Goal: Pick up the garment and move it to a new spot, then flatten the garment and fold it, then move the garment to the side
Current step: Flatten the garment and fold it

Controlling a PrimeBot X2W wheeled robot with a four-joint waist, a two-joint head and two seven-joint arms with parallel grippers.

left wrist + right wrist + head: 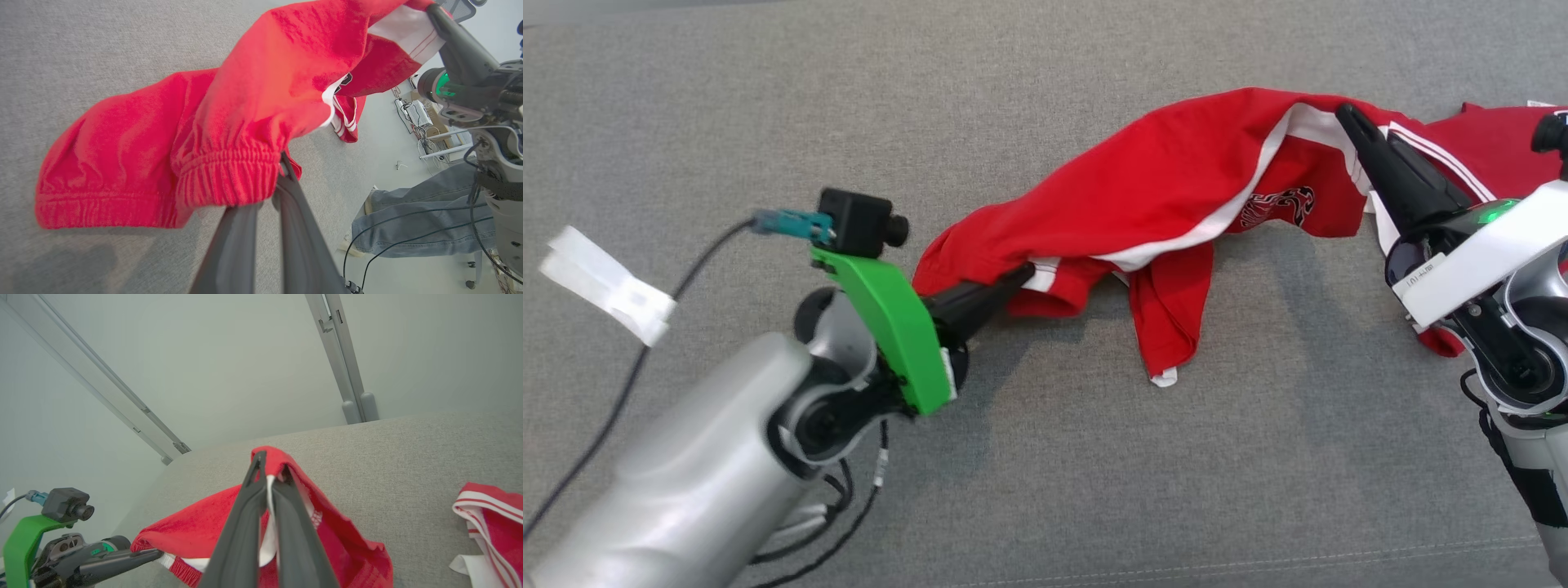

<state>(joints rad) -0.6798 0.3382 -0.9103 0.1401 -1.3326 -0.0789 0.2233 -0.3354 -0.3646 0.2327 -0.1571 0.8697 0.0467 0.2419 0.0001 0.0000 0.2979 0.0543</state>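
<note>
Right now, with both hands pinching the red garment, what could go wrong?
1. The left hand holds only the edge of the waistband; pulling apart may slip it free.
2. The garment sags between it and the right hand, one leg dangling; it could land bunched.

A grey woven cloth surface [1045,490] is spreading under everything I am looking down on, and a stitched seam [1339,558] is running along its near edge. Through my left wrist camera I am seeing a person's legs in blue jeans [412,228] showing past the edge of that surface, over a pale floor [392,163]. A white box with tangled cables [416,114] is sitting farther off on that floor. Through my right wrist camera I am facing a pale wall [245,375], where two grey metal rails [339,355] are rising behind the surface's far edge, one steep and one slanting.
</note>
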